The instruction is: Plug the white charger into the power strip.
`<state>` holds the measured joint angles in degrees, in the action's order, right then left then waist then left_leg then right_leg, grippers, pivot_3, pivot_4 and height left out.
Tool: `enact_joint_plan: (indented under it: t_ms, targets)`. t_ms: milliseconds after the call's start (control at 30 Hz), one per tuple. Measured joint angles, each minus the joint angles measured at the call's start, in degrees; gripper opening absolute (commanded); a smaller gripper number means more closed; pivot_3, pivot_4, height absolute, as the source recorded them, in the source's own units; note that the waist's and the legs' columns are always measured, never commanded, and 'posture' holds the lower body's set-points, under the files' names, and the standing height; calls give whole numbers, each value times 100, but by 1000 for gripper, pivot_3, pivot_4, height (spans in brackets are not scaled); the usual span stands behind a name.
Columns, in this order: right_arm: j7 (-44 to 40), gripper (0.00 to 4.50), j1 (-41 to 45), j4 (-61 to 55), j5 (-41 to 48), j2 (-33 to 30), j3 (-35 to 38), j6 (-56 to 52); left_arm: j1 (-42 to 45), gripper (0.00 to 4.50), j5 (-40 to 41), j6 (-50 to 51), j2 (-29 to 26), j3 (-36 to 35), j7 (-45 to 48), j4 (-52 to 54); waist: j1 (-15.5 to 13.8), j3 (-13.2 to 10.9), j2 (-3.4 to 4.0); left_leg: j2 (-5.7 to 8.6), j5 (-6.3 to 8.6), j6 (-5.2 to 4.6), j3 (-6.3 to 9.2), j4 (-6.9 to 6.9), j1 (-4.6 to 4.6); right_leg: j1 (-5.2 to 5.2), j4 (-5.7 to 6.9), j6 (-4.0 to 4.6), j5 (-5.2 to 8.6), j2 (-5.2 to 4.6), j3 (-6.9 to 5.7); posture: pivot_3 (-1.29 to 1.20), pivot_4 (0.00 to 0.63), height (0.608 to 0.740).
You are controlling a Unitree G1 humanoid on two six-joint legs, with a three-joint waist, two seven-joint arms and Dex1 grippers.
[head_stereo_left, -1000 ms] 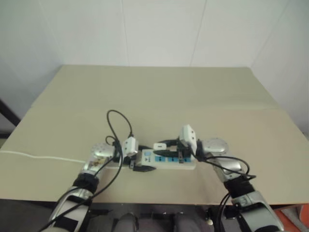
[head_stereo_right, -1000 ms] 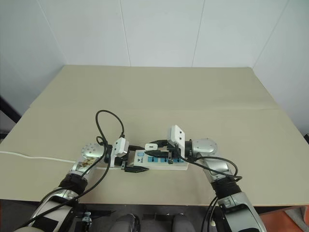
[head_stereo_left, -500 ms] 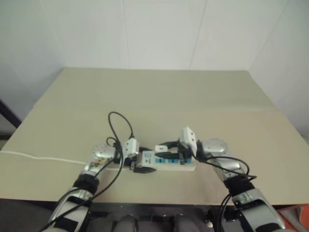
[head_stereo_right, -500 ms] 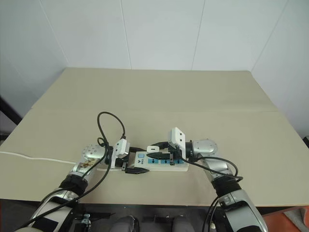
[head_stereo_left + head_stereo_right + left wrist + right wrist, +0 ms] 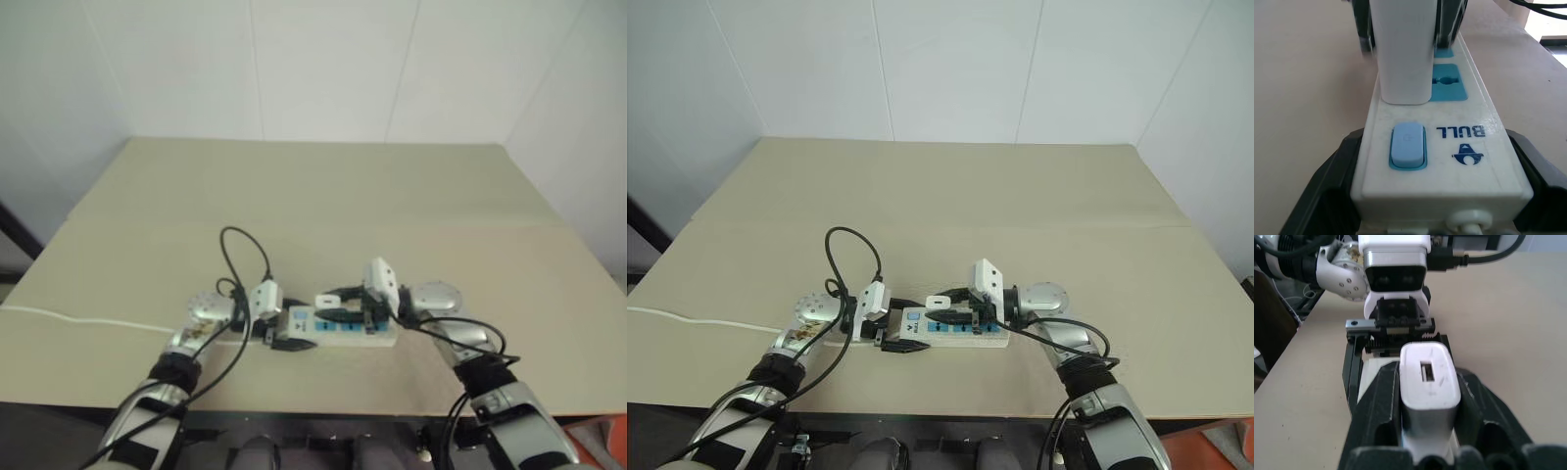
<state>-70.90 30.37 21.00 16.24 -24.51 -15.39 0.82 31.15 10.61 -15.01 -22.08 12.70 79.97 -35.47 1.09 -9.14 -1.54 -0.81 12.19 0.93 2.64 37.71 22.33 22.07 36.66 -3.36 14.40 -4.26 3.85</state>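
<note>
Left wrist view shows the white charger standing seated in the power strip, which the left gripper clamps steady on the surface while the right gripper flanks it, apparently loosening.

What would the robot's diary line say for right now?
charger: seated in strip socket by switch | left gripper: clamps strip's switch end | right gripper: fingers flank charger

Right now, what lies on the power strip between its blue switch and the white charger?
Nothing; in the left wrist view the blue switch and white charger are separated by bare white power strip surface.
</note>
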Motion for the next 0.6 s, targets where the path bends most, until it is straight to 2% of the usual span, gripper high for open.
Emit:
enact_joint_plan:
  t_ms: [100, 167, 267, 333, 400, 600]
  targets:
    - [-51, 3952, 2, -43, -48, -111, 14, -119, -27, 3323, 16, 2, -47, -16, 7, 5, 17, 8, -13, -8, 0, 0, 2, -3, -5, 1, 4, 5, 3, 9, 0, 0, 150, 740]
    - [-47, 4482, 0, -117, -108, -111, 14, -193, -35, 3323, 22, 2, -53, -17, 11, 16, 19, 8, -13, -9, 0, 0, 3, -6, -5, 2, 4, 7, 5, 11, 0, 0, 150, 740]
    - [-54, 4482, 10, -182, -155, -111, 18, -244, -48, 3323, 26, 6, -59, -23, 17, 42, 19, 9, -15, -10, 0, 0, 3, -11, -4, 4, 3, 9, 6, 12, 0, 0, 150, 740]
    - [-49, 4500, 26, -203, -170, -103, 24, -246, -56, 4038, 27, 28, -71, -28, 17, 69, 19, 9, -15, -11, 0, 0, 3, -14, -4, 6, 3, 9, 6, 14, 0, 0, 150, 740]
    - [-34, 4500, 28, -219, -187, -77, 28, -246, -64, 4494, -21, 83, -143, -6, 64, 117, 35, 9, -15, -12, 0, 0, 4, -19, -5, 7, 2, 10, 7, 16, 0, 0, 150, 740]
    - [7, 4500, -8, -279, -201, -28, 49, -239, -302, 4494, 116, 680, -425, -80, 145, 795, 103, 7, -17, -13, 0, 0, 7, -35, -4, 12, 0, 15, 9, 17, 0, 0, 150, 740]
